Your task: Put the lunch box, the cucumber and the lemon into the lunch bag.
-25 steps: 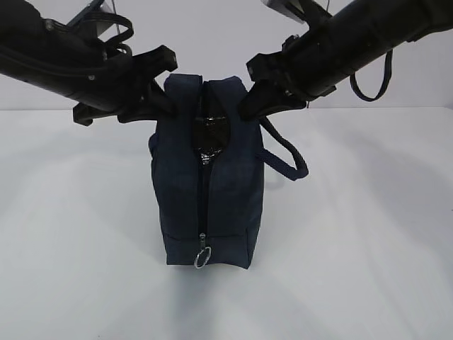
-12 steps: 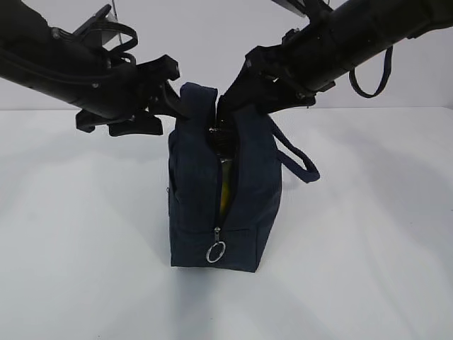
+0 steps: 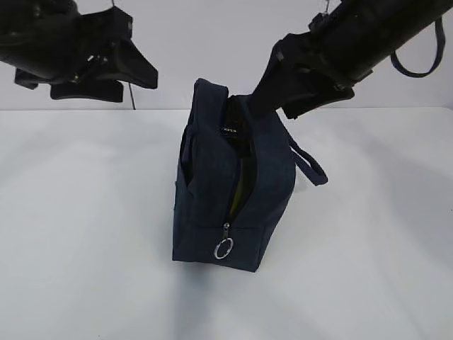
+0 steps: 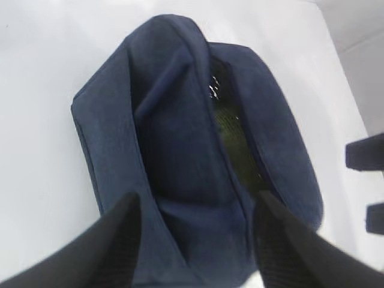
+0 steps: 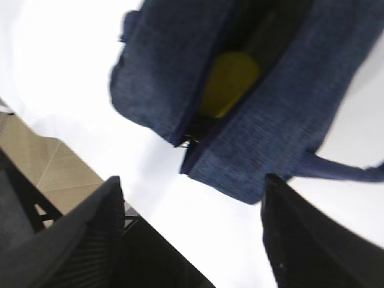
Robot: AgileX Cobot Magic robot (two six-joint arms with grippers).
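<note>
Now | lunch bag (image 3: 233, 191) stands upright on surface (image 3: 85, 248), zip parted | lemon (image 5: 229, 83) seen inside; other contents undetermined | left gripper (image 4: 195, 240), right gripper (image 5: 192, 234): jaws wide, empty | withdrawal is best kept vertical, handles avoided.

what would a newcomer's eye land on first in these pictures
A dark navy lunch bag stands alone mid-table, its top gaping with the zipper ring hanging low on the near end. Something yellow, likely the lemon, shows inside the opening. Two black grippers hang open above it, the left gripper well off to one side, the right gripper close over the top.
</note>
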